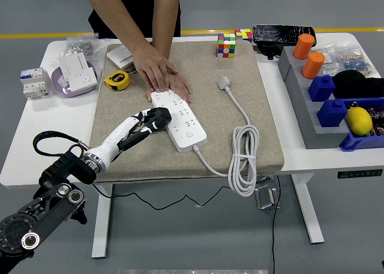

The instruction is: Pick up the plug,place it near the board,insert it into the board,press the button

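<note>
A white power strip lies slanted on the beige mat. Its small button sits near the nearer end. A black plug rests on the strip's left side, over the sockets. My left hand reaches in from the lower left, its white and black fingers curled around the plug. I cannot tell how deep the plug sits. A person's hands press flat on the strip's far end. The strip's white cord lies coiled at the right, ending in a white plug.
A yellow tape measure and a purple bowl with sockets sit at the left, a circuit breaker beside them. Rubik's cubes stand at the back. Blue bins, orange cylinders and a lemon fill the right.
</note>
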Controlling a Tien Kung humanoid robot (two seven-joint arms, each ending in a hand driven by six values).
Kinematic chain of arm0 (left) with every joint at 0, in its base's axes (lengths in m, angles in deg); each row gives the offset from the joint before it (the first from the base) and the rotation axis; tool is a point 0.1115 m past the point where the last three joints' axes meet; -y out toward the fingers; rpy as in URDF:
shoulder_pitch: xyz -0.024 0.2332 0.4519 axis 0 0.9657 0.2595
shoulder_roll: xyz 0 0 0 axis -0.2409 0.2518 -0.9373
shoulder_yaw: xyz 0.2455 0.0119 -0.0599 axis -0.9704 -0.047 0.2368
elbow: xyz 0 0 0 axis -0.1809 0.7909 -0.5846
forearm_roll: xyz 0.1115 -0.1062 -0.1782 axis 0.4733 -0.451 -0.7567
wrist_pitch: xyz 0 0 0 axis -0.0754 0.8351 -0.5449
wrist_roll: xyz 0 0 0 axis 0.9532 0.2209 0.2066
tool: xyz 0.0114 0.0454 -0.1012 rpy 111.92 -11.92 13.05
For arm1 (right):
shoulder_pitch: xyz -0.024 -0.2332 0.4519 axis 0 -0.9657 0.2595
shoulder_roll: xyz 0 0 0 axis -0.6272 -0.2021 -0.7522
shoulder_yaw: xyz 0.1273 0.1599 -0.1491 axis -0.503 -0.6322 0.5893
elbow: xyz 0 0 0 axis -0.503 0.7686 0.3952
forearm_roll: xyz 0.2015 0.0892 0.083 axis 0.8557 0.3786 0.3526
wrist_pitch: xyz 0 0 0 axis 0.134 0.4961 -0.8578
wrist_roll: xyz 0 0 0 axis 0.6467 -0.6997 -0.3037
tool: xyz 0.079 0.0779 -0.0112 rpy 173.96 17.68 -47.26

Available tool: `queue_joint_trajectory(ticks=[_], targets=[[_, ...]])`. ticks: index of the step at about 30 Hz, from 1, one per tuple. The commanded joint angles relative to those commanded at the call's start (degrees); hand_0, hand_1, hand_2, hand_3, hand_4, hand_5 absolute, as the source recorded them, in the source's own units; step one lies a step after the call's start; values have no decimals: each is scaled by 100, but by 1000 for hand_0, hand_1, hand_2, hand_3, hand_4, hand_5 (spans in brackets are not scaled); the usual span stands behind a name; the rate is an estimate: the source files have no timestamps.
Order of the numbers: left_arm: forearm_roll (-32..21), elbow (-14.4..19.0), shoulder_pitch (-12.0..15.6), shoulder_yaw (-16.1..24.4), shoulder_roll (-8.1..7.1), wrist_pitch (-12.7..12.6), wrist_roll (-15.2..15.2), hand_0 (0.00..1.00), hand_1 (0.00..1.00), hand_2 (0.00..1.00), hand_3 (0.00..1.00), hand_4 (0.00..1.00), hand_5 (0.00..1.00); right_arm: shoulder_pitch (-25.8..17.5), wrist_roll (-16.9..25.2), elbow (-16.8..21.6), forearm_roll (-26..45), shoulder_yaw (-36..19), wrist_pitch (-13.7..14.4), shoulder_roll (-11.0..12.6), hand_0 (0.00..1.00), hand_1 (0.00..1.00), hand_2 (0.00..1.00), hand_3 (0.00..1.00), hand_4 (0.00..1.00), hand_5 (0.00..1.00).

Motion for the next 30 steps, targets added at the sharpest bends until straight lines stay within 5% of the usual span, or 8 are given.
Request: queue_joint_trajectory(ticks=[30], targets=[[211,-313,-441,-421,83,-82,-60,998,998,998,973,998,998,23,-12,-3,-5,-2,-23,-2,998,962,897,932,998,991]])
